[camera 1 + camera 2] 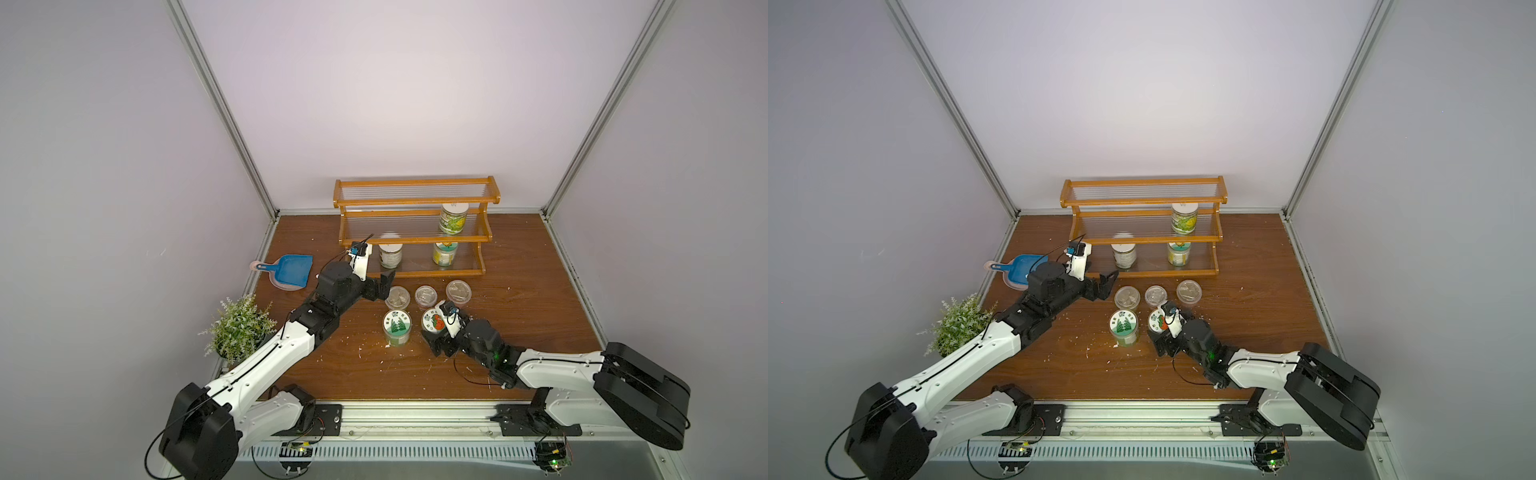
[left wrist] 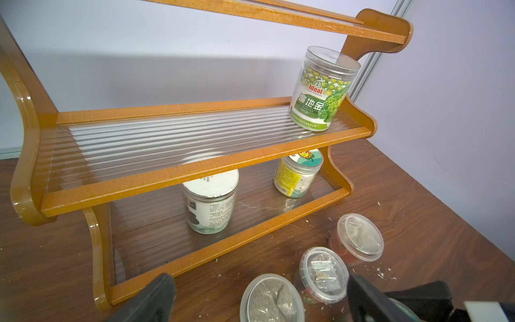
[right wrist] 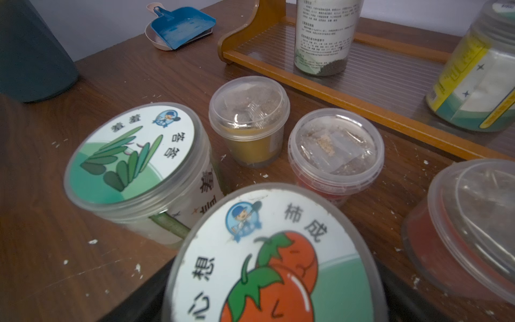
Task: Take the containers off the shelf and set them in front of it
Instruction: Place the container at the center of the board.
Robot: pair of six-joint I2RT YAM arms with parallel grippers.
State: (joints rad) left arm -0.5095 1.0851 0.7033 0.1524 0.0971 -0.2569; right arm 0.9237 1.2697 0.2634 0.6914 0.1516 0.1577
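Standing upright with lids up and long axes vertical, five containers sit on the table just in front of the shelf. Three short cups form a row parallel to its front rail: the yellow-filled cup, the middle cup and the end cup. Nearer the robot are the leaf-lid jar and the tomato-lid jar.

All are clear round plastic. The cups taper downward under see-through snap lids. The jars are straight cylinders topped with printed discs.

Three more jars stand upright on the shelf. The green-label jar is at the right end of the middle tier. The white-label jar and the yellow-label jar are on the bottom tier, well apart.

The shelf runs lengthwise along the back wall, its tiers stepping down toward the robot. Glossy orange-brown wood frames its clear ribbed panels. The table is dark wood grain flecked with white crumbs.

The left fingers are spread wide with nothing in them, beside the yellow-filled cup near the shelf's front left corner. The right fingers flank the tomato-lid jar. I cannot tell whether they press it.
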